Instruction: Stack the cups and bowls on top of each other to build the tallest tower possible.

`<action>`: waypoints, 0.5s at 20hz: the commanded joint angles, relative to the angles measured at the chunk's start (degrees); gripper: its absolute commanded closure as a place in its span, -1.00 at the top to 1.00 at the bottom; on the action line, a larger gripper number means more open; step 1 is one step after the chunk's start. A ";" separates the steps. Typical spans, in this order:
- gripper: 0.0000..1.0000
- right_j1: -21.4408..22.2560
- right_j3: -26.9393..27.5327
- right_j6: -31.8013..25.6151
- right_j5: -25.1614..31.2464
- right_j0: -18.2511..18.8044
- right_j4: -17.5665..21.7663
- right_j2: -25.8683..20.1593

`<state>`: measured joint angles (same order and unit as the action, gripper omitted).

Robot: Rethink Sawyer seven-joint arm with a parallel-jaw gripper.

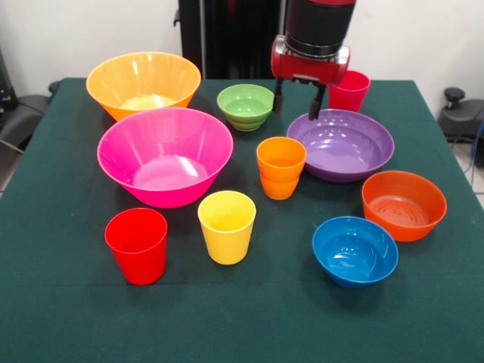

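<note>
My gripper [299, 99] hangs with fingers apart above the purple bowl's [342, 144] far rim. All cups and bowls stand separately on the green surface [68, 302]; the hot-pink bowl [165, 155] holds nothing.

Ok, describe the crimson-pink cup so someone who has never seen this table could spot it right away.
Start at the wide purple bowl, the shallowest dish on the green table. Just behind its far rim, beside the robot's gripper, stands the crimson-pink cup. It is the only cup at the back; the red, yellow and orange cups all sit nearer the front.
</note>
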<state>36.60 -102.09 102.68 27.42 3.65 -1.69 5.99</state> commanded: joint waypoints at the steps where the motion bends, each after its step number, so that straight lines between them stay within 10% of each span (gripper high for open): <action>1: 1.00 1.21 -7.81 8.11 -4.05 1.95 -1.79 -6.30; 10: 1.00 2.56 -11.81 6.33 -5.80 5.56 -0.95 -8.03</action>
<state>39.04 -108.27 102.68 26.20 7.12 -1.70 4.73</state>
